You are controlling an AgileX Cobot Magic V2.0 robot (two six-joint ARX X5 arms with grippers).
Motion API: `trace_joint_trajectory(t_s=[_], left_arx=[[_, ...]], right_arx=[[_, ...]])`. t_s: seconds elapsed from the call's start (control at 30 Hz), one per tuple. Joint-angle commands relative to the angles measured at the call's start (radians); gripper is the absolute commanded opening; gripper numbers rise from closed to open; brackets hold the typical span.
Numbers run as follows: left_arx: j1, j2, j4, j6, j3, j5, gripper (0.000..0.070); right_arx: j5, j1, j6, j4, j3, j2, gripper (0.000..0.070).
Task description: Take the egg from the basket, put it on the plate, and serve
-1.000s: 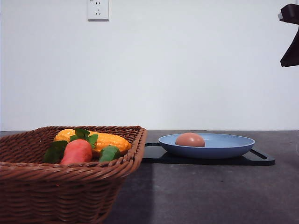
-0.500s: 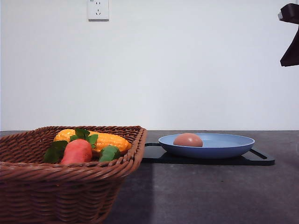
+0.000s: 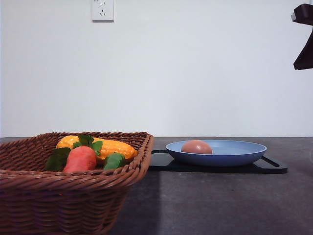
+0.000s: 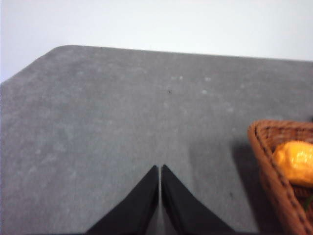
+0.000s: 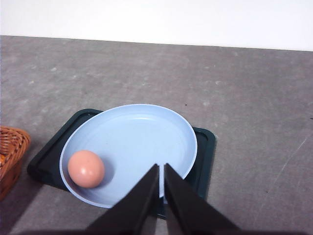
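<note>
While the right tool (image 5: 161, 169) hung short of the plate (image 5: 146, 127) with its two dark fingers pressed together and nothing between them, the egg (image 5: 86, 168) lay free inside the plate, close to the rim on the basket side. Over the last second the egg had crept a little toward the basket (image 3: 73, 196) within the plate, as seen from the front, and the drift had nearly stopped; nothing else had shifted but the left tool. I took that as an egg rolling to rest after being let go, so the transfer looked finished and only the serving remained. The left tool (image 4: 160, 171) was likewise closed and empty, poised over bare bench (image 4: 98, 122) beside the basket's outer corner.

Seen from the right wrist, the plate sat on a black tray (image 5: 205, 147), and the egg's offset from the plate's centre was plain. The front view flattened all that: the egg (image 3: 196, 147) showed merely as a dome above the plate's lip (image 3: 234, 155). That front view did lay out the basket's contents, though: a carrot-like toy (image 3: 80, 159) and a yellow corn-like toy (image 3: 115, 147) with green leaves. From the left wrist, just one orange-yellow lump showed inside the wicker corner.
</note>
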Motion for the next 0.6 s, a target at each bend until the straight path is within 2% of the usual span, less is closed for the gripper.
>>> trace_joint_trajectory(t_s=[0.0,0.57], left_arx=[[0.002,-0.003,0.018,-0.012,-0.028,0.003,0.0000],[0.002,-0.002,0.025,-0.012,-0.028,0.002,0.0000]], right_arx=[[0.003,0.005,-0.007,0.011,0.006,0.003,0.0000],[0.003,0.005,-0.007,0.011,0.006,0.003,0.0000]])
